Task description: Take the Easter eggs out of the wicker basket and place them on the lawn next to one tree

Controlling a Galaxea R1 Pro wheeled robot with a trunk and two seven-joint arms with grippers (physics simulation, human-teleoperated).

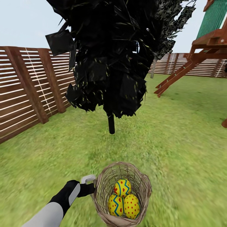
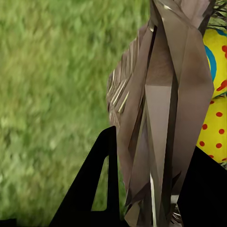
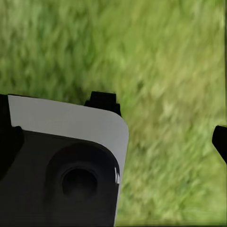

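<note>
We see our left arm (image 1: 60, 201) reaching forward and slightly inward from the lower left of the head view, forearm rising toward the wicker basket (image 1: 104, 186), wrist level with the basket's rim. The left gripper (image 1: 92, 189) is clamped on the basket's left wall at the rim; in the left wrist view its dark fingers (image 2: 94, 184) stand on either side of the wicker wall (image 2: 161, 113), one outside and one inside.

All three Easter eggs (image 1: 122, 187) lie inside the basket, touching one another, one toward the far side and two (image 1: 131, 206) side by side nearer us. The wrist view catches their yellow, red-dotted shells (image 2: 215, 127) just behind the wall.

The basket sits over the lawn (image 1: 176, 142); whether it rests on the grass or is lifted we cannot tell. Ahead stands a black-leaved tree (image 1: 110, 56) on a short dark trunk.

The right wrist view looks down on grass (image 3: 165, 71), with fingertips (image 3: 102, 100) set well apart, so the right gripper (image 3: 161, 118) is spread wide and holds nothing.
</note>
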